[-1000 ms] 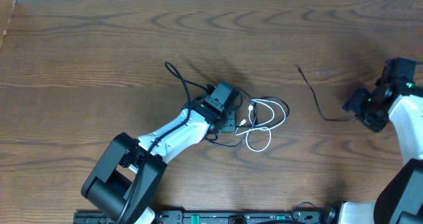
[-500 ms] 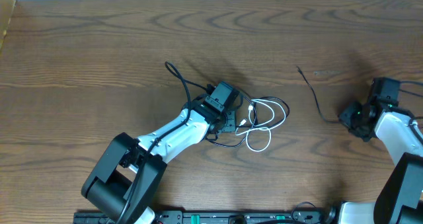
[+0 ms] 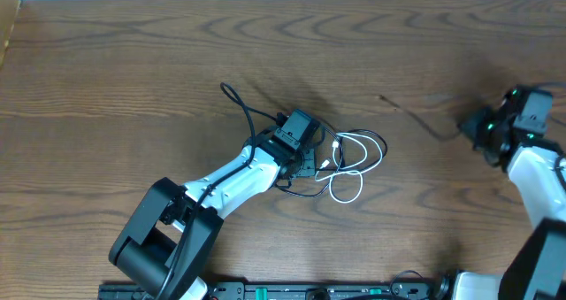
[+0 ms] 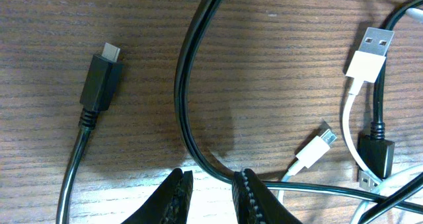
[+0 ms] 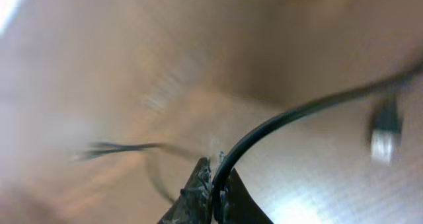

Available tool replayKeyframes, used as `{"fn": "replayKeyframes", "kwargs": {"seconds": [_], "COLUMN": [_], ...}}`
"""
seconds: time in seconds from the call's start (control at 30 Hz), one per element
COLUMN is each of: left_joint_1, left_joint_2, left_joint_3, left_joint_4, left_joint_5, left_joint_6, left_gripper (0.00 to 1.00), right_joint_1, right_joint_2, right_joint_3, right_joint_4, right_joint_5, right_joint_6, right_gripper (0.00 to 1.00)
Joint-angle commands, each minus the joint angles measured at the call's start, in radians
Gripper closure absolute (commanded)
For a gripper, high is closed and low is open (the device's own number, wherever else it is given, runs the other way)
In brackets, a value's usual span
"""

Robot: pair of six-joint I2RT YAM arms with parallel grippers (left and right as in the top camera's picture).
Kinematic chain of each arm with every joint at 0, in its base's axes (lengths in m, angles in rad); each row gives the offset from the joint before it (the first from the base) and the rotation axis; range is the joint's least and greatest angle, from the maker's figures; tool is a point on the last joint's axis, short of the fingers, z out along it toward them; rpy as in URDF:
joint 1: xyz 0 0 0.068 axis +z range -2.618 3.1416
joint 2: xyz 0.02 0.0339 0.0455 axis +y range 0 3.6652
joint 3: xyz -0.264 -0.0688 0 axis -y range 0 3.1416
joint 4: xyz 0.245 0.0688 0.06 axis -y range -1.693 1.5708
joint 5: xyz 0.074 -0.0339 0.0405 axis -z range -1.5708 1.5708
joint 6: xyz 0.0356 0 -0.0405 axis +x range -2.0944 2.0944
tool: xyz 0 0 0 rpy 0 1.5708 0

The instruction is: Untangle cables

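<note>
A tangle of cables lies mid-table: white cable loops (image 3: 352,169) mixed with black cable (image 3: 235,102). My left gripper (image 3: 306,162) rests over the tangle. In the left wrist view my left gripper (image 4: 211,178) stands narrowly open with bare wood in the gap. A thick black cable (image 4: 185,85) crosses the tip of its right finger. A black micro plug (image 4: 99,85), a white USB plug (image 4: 365,59) and a small white plug (image 4: 314,151) lie nearby. My right gripper (image 3: 466,130) is shut on a separate thin black cable (image 3: 416,116) and holds it off the table. The right wrist view shows this gripper (image 5: 217,161) pinching that cable (image 5: 297,112), with a blurred plug (image 5: 383,128) beyond.
The wooden table (image 3: 133,61) runs to a white wall edge at the back. The arm bases and a black rail (image 3: 292,291) stand along the front edge. A second black plug (image 4: 375,151) lies beside the white cable.
My right gripper has shut on the thin black cable and moved up and back with it. The cable has lifted and its far end has shifted left. The left arm is still.
</note>
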Motion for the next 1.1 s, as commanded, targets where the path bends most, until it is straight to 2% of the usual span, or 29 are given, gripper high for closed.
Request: {"fn": "replayKeyframes", "kwargs": {"seconds": [0.0,0.13,0.3,0.43,0.47,0.57,0.6,0.77,0.9,1.0,1.07], "left_joint_1": [0.002,0.002,0.002,0.002,0.002,0.002,0.002,0.002,0.002,0.002,0.002], "left_joint_2": [0.006,0.006,0.006,0.006,0.006,0.006,0.006,0.006,0.006,0.006,0.006], "left_joint_3": [-0.011,-0.011,-0.011,-0.011,-0.011,-0.011,-0.011,-0.011,-0.011,-0.011,-0.011], "left_joint_4": [-0.006,-0.006,-0.009,-0.009,-0.009,-0.009,-0.009,-0.009,-0.009,-0.009,-0.009], "left_joint_5": [-0.006,-0.006,-0.006,-0.006,-0.006,-0.006,-0.005,-0.005,-0.006,-0.006,-0.006], "left_joint_6": [-0.005,-0.005,-0.005,-0.005,-0.005,-0.005,-0.005,-0.005,-0.005,-0.005,-0.005], "left_gripper": [0.74,0.74,0.74,0.74,0.74,0.74,0.74,0.74,0.74,0.74,0.74], "right_joint_1": [-0.005,-0.009,-0.009,-0.011,-0.013,-0.013,-0.013,-0.013,-0.013,-0.013,-0.013], "right_joint_2": [-0.094,-0.153,-0.183,-0.173,-0.167,-0.15,-0.146,-0.141,-0.141,-0.137,-0.13], "right_joint_3": [0.098,0.15,0.15,0.147,0.147,0.147,0.147,0.147,0.147,0.147,0.146], "right_joint_4": [0.013,0.023,0.045,0.015,0.012,0.001,-0.003,-0.025,-0.058,-0.118,-0.161], "right_joint_5": [0.044,0.264,0.636,0.767,0.768,0.753,0.735,0.494,0.2,0.104,0.085], "right_joint_6": [-0.088,-0.171,-0.275,-0.274,-0.274,-0.274,-0.274,-0.274,-0.274,-0.274,-0.273], "right_gripper": [0.99,0.99,0.99,0.98,0.92,0.5,0.44,0.41,0.42,0.52,0.52]}}
